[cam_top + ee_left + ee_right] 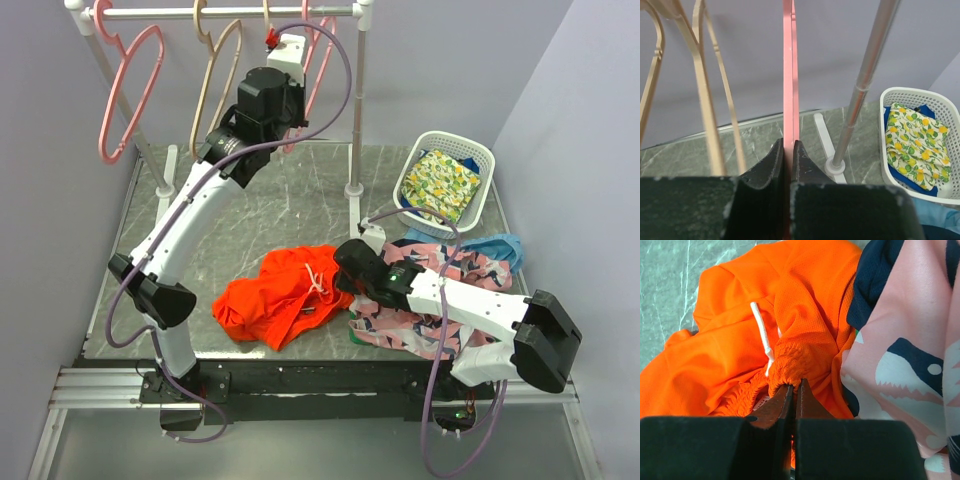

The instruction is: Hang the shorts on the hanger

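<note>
1. Two risks are judged: the hanger [788, 75], clenched edge-on in the left tool [788, 146] at the far edge, could be twisted off its rail [230, 12].
2. The shorts [730, 355], mid-bench by the near edge, are pinched at the waistband by the right tool [792, 388]; that hold could slip.
3. The left arm [190, 215] is raised high, the right arm [470, 305] laid low.

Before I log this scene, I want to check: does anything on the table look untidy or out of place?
Yes. The pink, navy and white patterned garment lies crumpled beneath the right arm, against the bright orange-red fabric shorts, and a light blue cloth lies outside the white plastic basket.
</note>
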You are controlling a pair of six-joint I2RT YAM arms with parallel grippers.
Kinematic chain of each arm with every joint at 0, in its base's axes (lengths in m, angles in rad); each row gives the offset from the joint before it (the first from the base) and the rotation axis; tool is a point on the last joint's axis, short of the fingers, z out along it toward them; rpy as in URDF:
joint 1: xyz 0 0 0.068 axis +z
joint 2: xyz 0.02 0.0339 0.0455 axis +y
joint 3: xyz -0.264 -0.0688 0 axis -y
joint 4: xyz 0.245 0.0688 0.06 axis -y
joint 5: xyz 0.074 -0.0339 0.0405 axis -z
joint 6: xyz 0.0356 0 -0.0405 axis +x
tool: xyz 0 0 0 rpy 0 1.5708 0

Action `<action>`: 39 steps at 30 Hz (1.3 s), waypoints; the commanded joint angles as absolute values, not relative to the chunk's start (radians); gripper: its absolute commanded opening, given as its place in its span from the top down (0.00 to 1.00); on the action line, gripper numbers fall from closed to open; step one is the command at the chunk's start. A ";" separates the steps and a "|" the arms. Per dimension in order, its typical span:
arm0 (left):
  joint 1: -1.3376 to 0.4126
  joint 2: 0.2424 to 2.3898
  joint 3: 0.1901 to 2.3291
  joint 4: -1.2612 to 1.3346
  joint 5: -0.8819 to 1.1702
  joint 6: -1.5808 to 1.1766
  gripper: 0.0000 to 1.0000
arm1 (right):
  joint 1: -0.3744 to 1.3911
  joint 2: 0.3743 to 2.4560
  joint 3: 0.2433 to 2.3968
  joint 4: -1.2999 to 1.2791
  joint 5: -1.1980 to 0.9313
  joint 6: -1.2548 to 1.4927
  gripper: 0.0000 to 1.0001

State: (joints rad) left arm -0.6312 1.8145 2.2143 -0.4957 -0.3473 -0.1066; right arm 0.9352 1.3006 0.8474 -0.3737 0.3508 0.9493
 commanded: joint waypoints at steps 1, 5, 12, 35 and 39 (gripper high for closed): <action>-0.646 1.752 2.241 -0.423 -0.373 -0.077 0.99 | 0.946 1.315 0.861 -0.350 0.368 0.962 1.00; -0.655 1.688 2.095 -0.385 -0.380 -0.092 0.99 | 0.950 1.316 0.861 -0.350 0.370 0.960 1.00; -0.661 1.514 1.879 -0.243 -0.331 -0.091 0.99 | 0.951 1.328 0.867 -0.354 0.379 0.951 1.00; -0.997 0.714 1.105 -0.561 -0.361 -0.443 0.99 | 0.933 1.383 1.052 -0.457 0.638 0.717 1.00; -1.009 0.643 1.107 -0.708 -0.316 -0.508 0.99 | 0.872 1.449 1.143 -0.370 0.629 0.571 1.00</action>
State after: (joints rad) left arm -0.9970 0.6704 1.1038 -0.5854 -0.3603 -0.3912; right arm 0.9302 1.4086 1.0527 -0.4603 0.5606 0.7315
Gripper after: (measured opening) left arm 0.069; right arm 0.026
